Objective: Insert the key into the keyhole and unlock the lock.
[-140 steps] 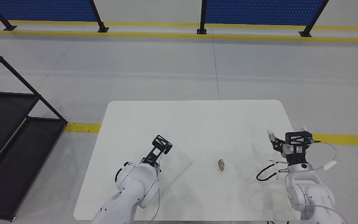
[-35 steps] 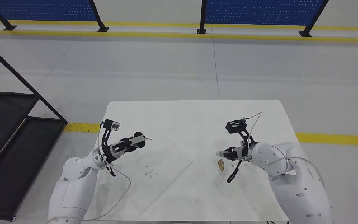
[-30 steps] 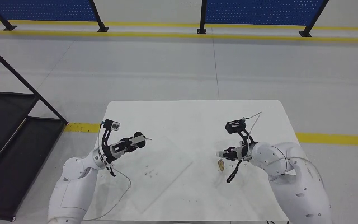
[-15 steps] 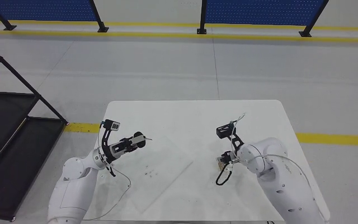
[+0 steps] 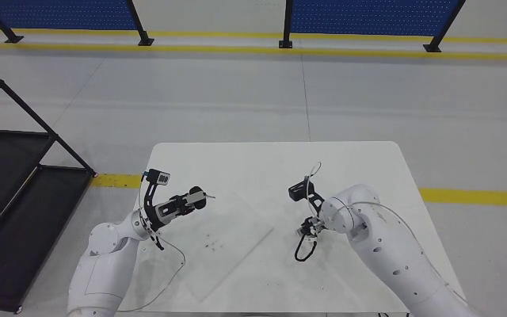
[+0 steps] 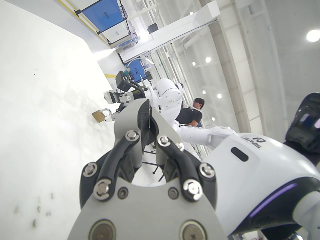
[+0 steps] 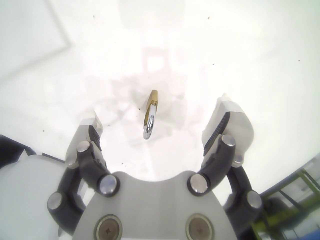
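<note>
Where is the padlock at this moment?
The padlock lies on the white table, on the robot's right side, in the gap between the open fingers of the right gripper, as the right wrist view shows.

A pale grey floor [image 5: 238,87] fills the upper half of the top view. A yellow line [image 5: 222,49] crosses it near the top edge, below blue panels [image 5: 63,14] on black feet. Another yellow line [image 5: 117,181] passes behind the white table [image 5: 238,158]. A black rack [image 5: 32,198] stands at the left edge. The left wrist view shows white beams [image 6: 207,13] and round ceiling lights [image 6: 313,35].
</note>
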You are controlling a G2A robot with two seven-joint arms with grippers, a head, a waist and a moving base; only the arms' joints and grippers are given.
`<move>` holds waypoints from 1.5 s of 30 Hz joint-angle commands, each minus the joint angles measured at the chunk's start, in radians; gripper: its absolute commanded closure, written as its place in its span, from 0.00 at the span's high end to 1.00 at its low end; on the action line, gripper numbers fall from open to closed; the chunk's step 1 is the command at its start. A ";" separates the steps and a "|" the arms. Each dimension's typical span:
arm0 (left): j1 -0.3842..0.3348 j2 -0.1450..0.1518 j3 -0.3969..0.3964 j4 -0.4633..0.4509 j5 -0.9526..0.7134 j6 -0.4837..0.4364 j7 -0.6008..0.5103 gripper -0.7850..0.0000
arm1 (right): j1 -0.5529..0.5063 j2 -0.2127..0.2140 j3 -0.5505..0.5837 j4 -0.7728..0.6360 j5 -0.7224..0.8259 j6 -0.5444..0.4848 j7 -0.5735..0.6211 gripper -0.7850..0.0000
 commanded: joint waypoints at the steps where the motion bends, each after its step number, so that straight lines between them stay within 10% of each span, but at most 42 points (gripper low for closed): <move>1: 0.000 0.000 0.000 0.000 0.000 0.000 0.000 0.00 | 0.011 0.009 -0.019 0.009 0.019 0.002 0.000 1.00; 7: 0.000 0.000 0.000 0.000 0.000 0.000 0.000 0.00 | 0.043 0.037 -0.077 0.018 0.058 0.025 0.000 0.98; 10: 0.000 0.000 0.000 0.000 0.000 0.000 0.000 0.00 | 0.056 0.052 -0.105 0.018 0.073 0.038 0.000 0.62; 13: 0.000 0.000 0.000 0.000 0.000 0.000 0.000 0.00 | 0.071 0.064 -0.134 0.017 0.089 0.048 0.000 0.48; 45: 0.000 0.000 0.000 0.000 0.000 0.000 0.000 0.00 | 0.212 0.074 -0.292 0.090 0.234 0.040 0.000 0.39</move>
